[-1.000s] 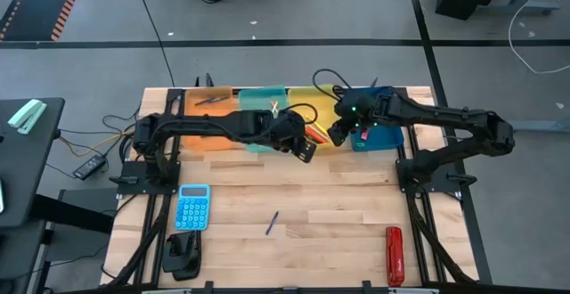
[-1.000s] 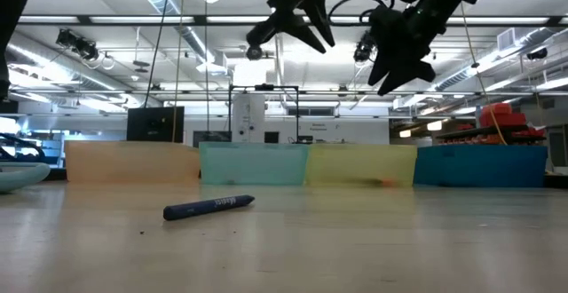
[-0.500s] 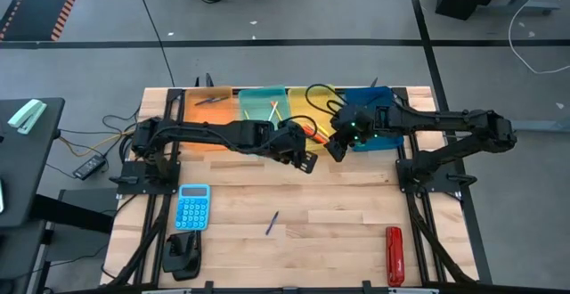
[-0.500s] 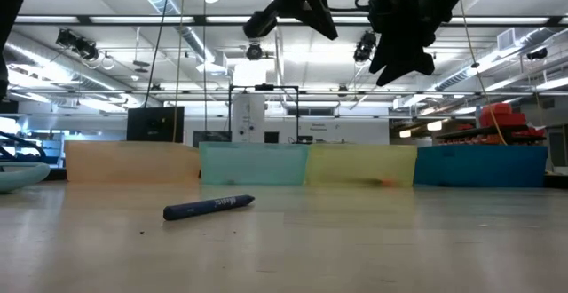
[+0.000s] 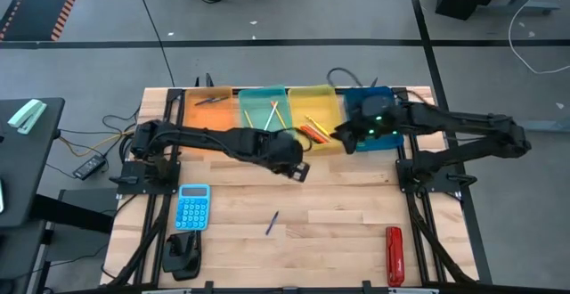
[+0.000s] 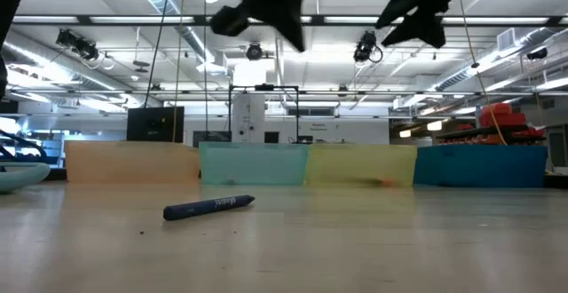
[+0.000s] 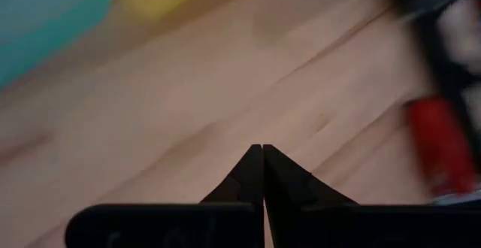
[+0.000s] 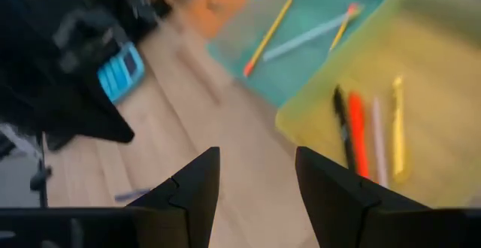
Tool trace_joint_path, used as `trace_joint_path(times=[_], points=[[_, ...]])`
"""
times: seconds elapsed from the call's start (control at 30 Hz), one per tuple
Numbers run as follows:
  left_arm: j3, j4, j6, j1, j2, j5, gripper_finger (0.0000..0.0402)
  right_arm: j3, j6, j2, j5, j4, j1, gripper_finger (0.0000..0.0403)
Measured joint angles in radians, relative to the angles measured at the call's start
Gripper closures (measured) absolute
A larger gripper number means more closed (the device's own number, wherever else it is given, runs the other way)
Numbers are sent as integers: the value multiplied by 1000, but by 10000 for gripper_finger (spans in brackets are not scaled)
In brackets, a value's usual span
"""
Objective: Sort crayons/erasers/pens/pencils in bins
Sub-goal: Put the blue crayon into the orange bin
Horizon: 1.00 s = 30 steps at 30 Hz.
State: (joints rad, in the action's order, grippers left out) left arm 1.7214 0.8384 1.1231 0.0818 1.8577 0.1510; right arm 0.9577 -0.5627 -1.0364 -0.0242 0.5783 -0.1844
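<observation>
Four bins stand in a row at the far edge: orange (image 5: 209,109), teal (image 5: 261,107), yellow (image 5: 313,107) and dark blue (image 5: 381,138). Thin pencils (image 8: 264,31) lie in the teal bin, and black, orange, pale and yellow sticks (image 8: 359,131) in the yellow one. A dark pen (image 5: 211,101) lies in the orange bin. A blue crayon (image 5: 272,223) lies flat on the bare table. My left gripper (image 5: 299,167) hangs shut and empty above the table, in front of the teal and yellow bins. My right gripper (image 8: 255,174) hovers open and empty near the yellow bin's near right corner.
A light-blue calculator (image 5: 193,207) and a black object (image 5: 183,254) sit near the left front. A red oblong tool (image 5: 394,256) lies at the right front. Bare wood lies in the middle of the table around the blue crayon (image 6: 209,207).
My left gripper has shut with nothing in it and swung from over the bins toward the table's near edge. My right gripper, still open, has risen and drawn back toward the right.
</observation>
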Motion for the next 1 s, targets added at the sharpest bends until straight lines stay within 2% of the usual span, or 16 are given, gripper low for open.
trace_joint_path(times=[0.13,0.23,0.47,0.67,0.8,1.0], points=[[-1,202,34,30,20,-58,382,2,23,97,-70,8,-4,219],[-1,247,36,47,40,-108,362,2,46,148,-106,31,-5,219],[0,176,14,98,107,-173,307,2,46,190,-155,149,-5,219],[0,185,62,132,169,-194,270,2,-28,191,-159,232,5,219],[0,182,70,146,210,-241,262,1,-60,192,-160,245,28,219],[0,190,62,178,275,-309,270,1,-89,186,-160,234,82,219]])
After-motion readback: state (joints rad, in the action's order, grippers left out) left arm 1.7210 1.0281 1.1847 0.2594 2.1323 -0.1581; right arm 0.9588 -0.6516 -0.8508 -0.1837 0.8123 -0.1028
